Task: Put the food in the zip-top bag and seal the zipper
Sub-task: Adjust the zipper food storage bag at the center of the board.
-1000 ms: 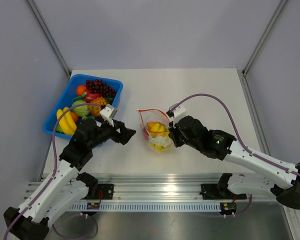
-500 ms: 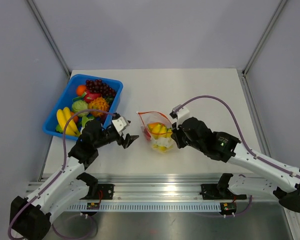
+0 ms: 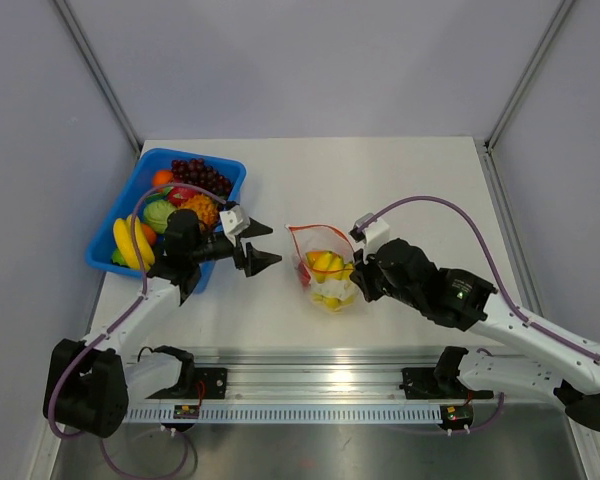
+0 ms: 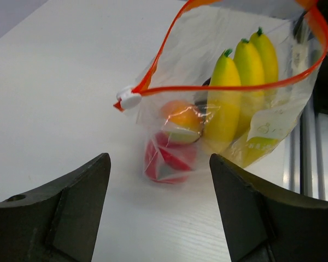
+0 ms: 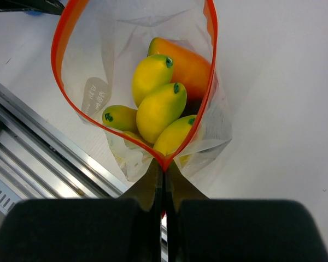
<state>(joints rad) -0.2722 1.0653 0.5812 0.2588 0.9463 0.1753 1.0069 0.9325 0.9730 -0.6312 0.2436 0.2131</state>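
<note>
1. The clear, crinkly bag stands on the white counter between the two hands, with its mouth gaping in a wide loop.
2. Its zipper is a thin red-orange strip running round the mouth. It is unsealed, and a small white slider sits at one end.
3. Inside lie glossy yellow pieces with green tips and an orange piece. A red piece lies at the bottom.
4. The right hand has its fingers pressed together on the zipper at one corner of the mouth.
5. The left hand is spread apart and holds nothing, facing the bag from near by.
6. A blue tray of other toy fruit sits at the counter's left.
</note>
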